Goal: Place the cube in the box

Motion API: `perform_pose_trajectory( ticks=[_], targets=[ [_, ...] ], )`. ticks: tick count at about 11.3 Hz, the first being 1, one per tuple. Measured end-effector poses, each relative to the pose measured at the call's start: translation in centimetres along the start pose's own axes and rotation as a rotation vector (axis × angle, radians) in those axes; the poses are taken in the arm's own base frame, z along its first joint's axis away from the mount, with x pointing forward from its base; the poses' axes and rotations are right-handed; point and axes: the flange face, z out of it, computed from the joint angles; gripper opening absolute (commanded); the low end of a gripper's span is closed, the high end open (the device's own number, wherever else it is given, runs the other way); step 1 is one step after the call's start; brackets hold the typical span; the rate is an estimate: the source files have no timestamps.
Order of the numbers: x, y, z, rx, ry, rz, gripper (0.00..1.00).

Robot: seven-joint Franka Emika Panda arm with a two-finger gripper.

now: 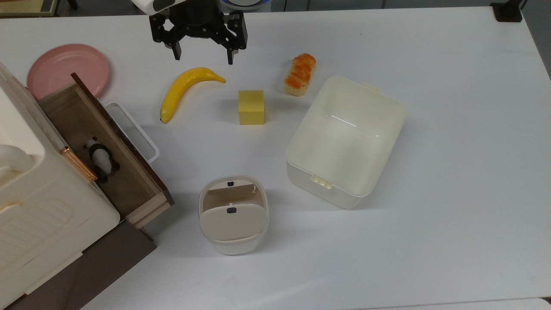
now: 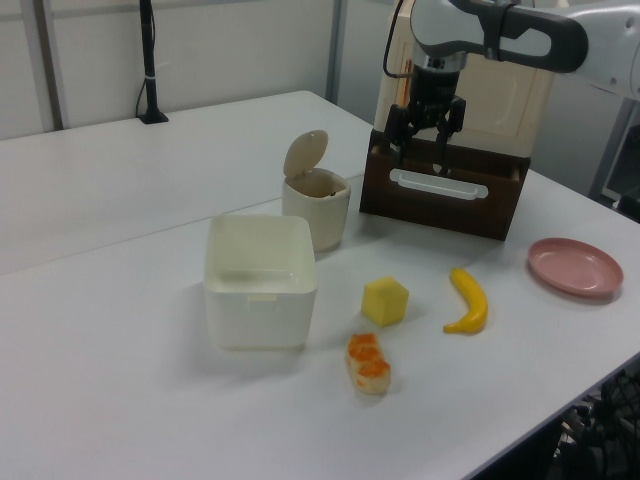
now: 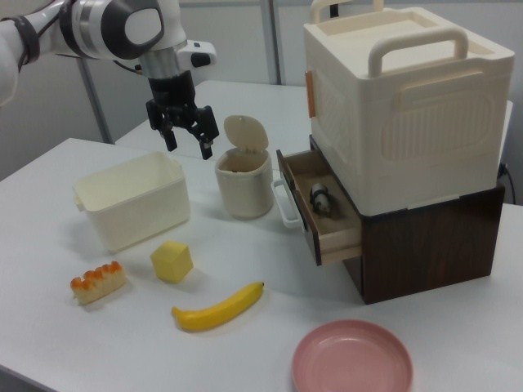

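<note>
The black two-finger gripper [image 1: 202, 57] hangs wide open and empty above the table's [image 1: 452, 129] far edge; the pale-yellow foam cube [image 1: 251, 107] sits mid-table beside the cream-white plastic box [image 1: 389, 142].

Robotics lab or test room, staged for manipulation trials. Large plain white table [image 1: 452, 172], pale partition walls and metal uprights behind. Black clamp-mounted pole [image 2: 150, 60] at 11 o'clock in the left view. White Franka arm [image 3: 114, 28] reaching over the tabletop. Assorted props laid well apart: toy banana [image 1: 183, 90], fake bread [image 1: 300, 74], pink plate [image 1: 64, 69], stacked storage units with open wooden drawer [image 1: 103, 150].
</note>
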Motion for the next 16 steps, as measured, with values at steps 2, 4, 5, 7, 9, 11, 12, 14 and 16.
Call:
perform_pose_trajectory(
  ticks=[2,4,5,7,9,11,12,14,16],
  targets=[
    [0.0,0.0,0.0,0.000,0.000,-0.003,1.00],
    [0.0,0.0,0.0,0.000,0.000,-0.012,1.00],
    [0.0,0.0,0.0,0.000,-0.001,-0.022,1.00],
    [0.0,-0.2,0.2,0.001,-0.005,-0.035,1.00],
    [0.0,-0.3,0.3,0.001,-0.007,-0.038,1.00],
    [0.0,-0.4,0.3,0.002,-0.007,-0.039,1.00],
    [0.0,-0.6,0.3,0.002,-0.007,-0.046,1.00],
    [0.0,-1.2,0.4,0.003,-0.009,-0.056,1.00],
    [-0.6,-2.2,0.8,0.007,-0.053,-0.070,1.00]
  ],
)
